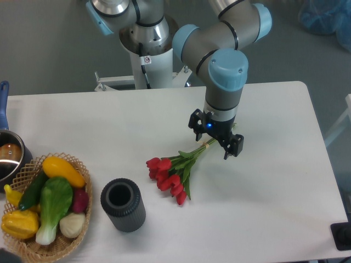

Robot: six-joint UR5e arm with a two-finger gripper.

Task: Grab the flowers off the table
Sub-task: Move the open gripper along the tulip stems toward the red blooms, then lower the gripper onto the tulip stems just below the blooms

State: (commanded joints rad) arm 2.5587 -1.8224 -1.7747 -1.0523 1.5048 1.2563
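I am holding my hand (216,140) over the middle of the white worktop (274,181), with my wrist pointing straight down and a small blue light glowing on it. My two dark fingers (235,146) are standing apart, above the thin pale-green stems of the flowers (174,172). The stems are lying on the worktop, well below my fingers.

The flowers are lying on the worktop, red buds fanned out toward the front left, green leaves spreading just behind the buds, stem ends pointing up and right under my hand.

Just in front of the buds, and a little to the left, a dark grey cylindrical cup (123,204) is standing upright with its mouth open. Farther left, at the worktop's edge, a wicker basket (34,247) is holding yellow, green and red-purple produce. A metal pot (10,159) with a blue handle is sitting behind the basket, partly cut off by the picture's edge.
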